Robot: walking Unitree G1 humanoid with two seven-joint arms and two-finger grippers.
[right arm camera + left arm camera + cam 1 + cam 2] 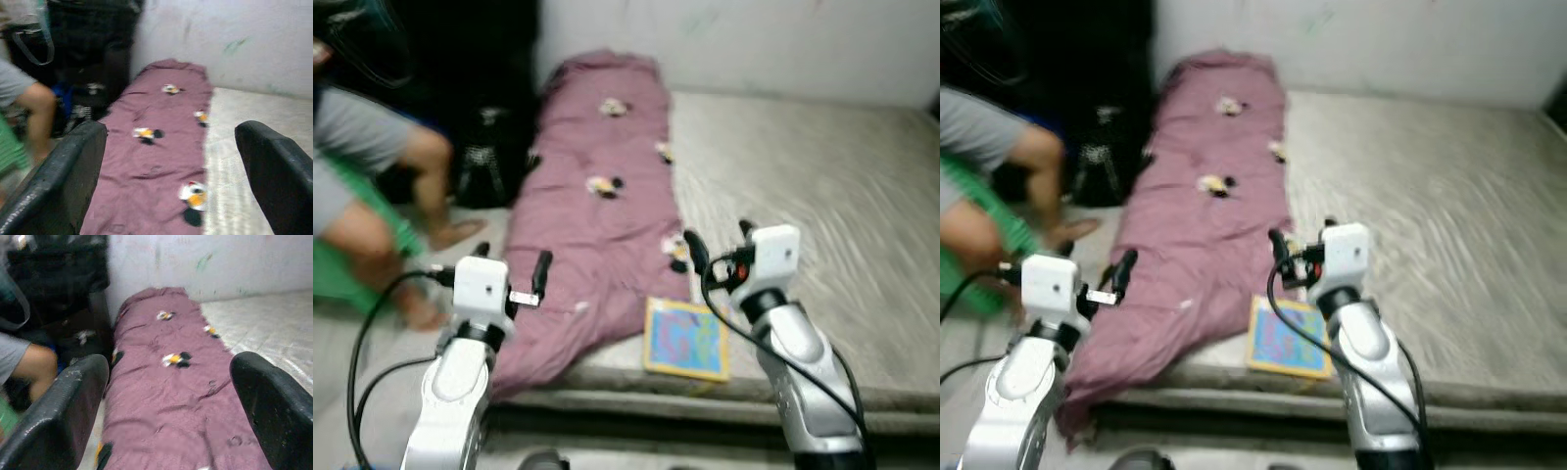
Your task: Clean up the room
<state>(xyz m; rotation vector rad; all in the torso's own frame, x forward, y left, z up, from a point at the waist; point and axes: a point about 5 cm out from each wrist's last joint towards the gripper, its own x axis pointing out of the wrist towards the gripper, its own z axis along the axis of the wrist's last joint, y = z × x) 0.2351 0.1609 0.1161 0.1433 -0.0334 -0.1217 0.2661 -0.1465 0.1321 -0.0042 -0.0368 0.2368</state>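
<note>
A mauve blanket (597, 225) with small penguin prints lies in a long strip down the left side of a grey mattress (822, 196) and hangs over its near corner. A colourful flat book (685, 340) rests at the mattress's front edge, beside the blanket. My left gripper (512, 259) is held open above the blanket's lower left edge, nothing between its fingers (63, 411). My right gripper (718, 240) stands open over the blanket's right edge, just above the book, holding nothing. The views are blurred.
A person sits at the left, with bare legs (421, 176) and a foot on the floor by a green object (342, 274). A black bag (489, 166) stands against dark furniture beside the mattress. A white wall (754, 39) runs behind.
</note>
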